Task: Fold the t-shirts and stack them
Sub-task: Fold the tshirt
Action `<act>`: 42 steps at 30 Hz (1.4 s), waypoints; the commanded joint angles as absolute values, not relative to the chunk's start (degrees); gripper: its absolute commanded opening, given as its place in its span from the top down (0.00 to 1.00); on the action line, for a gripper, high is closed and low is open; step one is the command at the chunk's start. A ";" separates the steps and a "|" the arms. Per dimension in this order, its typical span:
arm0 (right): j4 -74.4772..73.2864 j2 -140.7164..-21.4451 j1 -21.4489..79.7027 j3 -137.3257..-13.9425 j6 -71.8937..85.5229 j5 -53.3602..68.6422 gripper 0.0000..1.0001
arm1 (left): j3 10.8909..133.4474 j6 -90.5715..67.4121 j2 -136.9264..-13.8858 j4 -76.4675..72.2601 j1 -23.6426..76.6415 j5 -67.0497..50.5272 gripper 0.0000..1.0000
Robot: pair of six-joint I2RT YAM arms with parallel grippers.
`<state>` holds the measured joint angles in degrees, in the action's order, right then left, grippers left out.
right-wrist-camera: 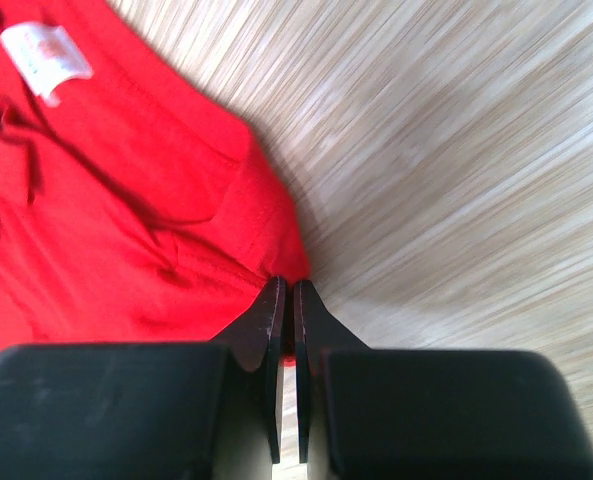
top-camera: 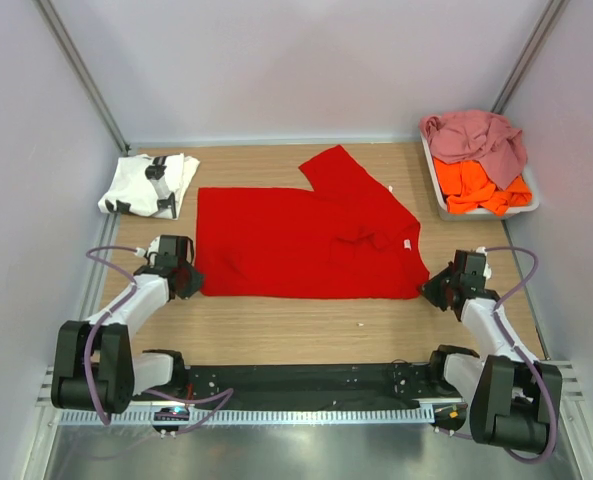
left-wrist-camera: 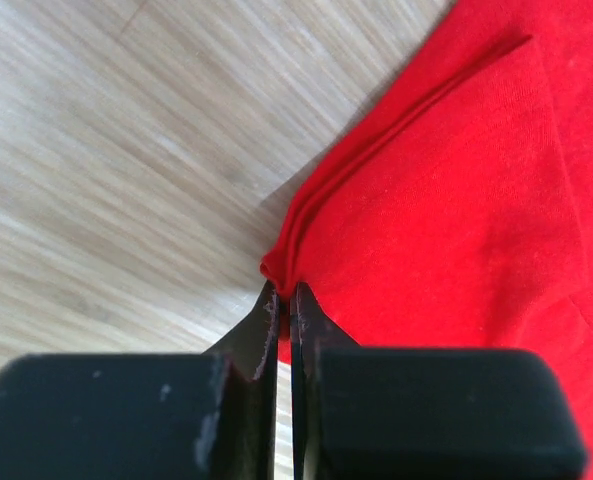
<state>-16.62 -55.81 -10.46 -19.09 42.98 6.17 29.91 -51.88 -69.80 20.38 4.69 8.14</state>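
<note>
Just ahead of both claws, flat on the counter [top-camera: 276,330], stretches lengthwise from claw to claw: red t-shirt [top-camera: 306,240]. Clenched on one near corner, left claw [left-wrist-camera: 286,295]; on the other, right claw [right-wrist-camera: 286,290]. Farther ahead, bare counter for folding over; white t-shirt [top-camera: 148,185] beyond left, tray [top-camera: 436,185] beyond right.

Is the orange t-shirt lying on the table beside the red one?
No, the orange t-shirt sits in the tray at the far right, under the pink t-shirt.

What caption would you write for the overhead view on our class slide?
Left gripper and right gripper pinch the near corners of the red t-shirt lying on the table.
</note>
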 commanded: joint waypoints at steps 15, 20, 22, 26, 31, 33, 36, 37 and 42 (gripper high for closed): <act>-18.45 -59.77 -19.16 -23.82 40.16 2.56 0.97 | 30.24 -49.57 -57.57 30.58 0.18 10.99 1.00; -20.12 -57.05 -19.16 -24.25 40.69 2.64 0.40 | 30.06 -50.19 -56.43 30.76 0.26 6.08 0.85; -22.32 -55.64 -19.16 -25.65 40.26 1.59 0.16 | 31.54 -50.28 -55.55 31.72 0.18 3.35 0.57; -26.27 -48.88 -19.16 -29.17 38.68 -1.76 0.12 | 37.95 -46.24 -53.53 35.40 0.26 -4.99 0.22; -25.49 -45.43 -16.36 -35.58 34.73 6.93 0.19 | 50.68 -33.52 -55.11 45.51 0.18 -12.83 0.13; -24.96 -48.06 -7.89 -39.52 33.40 6.08 0.26 | 53.25 -29.11 -55.02 49.30 0.26 -13.36 0.12; -24.96 -55.97 8.88 -45.24 32.26 -5.07 0.54 | 53.27 -27.77 -53.79 47.13 0.18 -10.90 0.10; -24.87 -58.94 11.92 -46.48 32.43 -6.32 0.64 | 50.91 -28.12 -52.74 45.63 0.18 -11.77 0.10; -22.08 -76.80 17.40 -52.11 34.28 -7.03 0.98 | 50.72 -28.56 -51.95 45.00 0.18 -9.58 0.11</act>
<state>-23.09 -70.52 15.97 -49.84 34.17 -3.03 50.81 -30.72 -53.08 44.82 0.60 -9.82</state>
